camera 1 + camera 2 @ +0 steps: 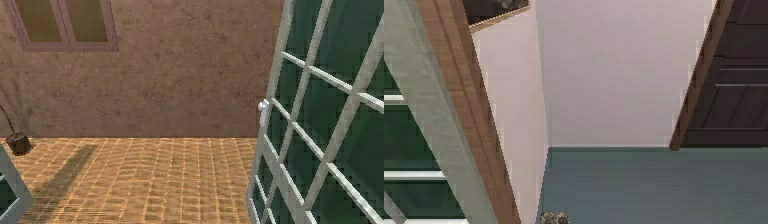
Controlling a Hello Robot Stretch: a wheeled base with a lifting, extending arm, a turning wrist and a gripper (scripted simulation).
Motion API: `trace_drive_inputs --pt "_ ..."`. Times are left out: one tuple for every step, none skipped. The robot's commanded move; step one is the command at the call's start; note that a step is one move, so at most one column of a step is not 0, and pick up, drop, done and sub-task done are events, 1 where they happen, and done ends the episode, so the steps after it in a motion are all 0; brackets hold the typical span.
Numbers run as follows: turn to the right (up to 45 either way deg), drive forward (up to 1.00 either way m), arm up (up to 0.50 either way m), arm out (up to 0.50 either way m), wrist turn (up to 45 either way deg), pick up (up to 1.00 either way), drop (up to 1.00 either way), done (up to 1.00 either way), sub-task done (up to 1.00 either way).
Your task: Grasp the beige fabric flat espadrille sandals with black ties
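Gripper state cannot be told from these views. Forward view: a pink-framed window (65,25) sits high on the brown wall, a dark pot (17,143) stands at the left edge on the orange tiled floor (150,180), and a white glazed door (320,120) is at right. Arm side view: a wooden door frame (469,110) is at left. A small beige-grey lump (554,217) lies on the blue-grey floor (654,190) at the bottom edge, too small to tell whether it is the sandals. A dark wooden door (734,80) is at right.

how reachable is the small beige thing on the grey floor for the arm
Probably yes: the small beige thing lies close in on open floor, though the door frame stands close beside it.
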Motion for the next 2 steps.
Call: trace_drive_inputs --pt "0.0 0.0 0.0 0.0 45.0 0.0 0.0 0.0 0.0" --pt "0.0 0.0 0.0 0.0 45.0 0.0 0.0 0.0 0.0"
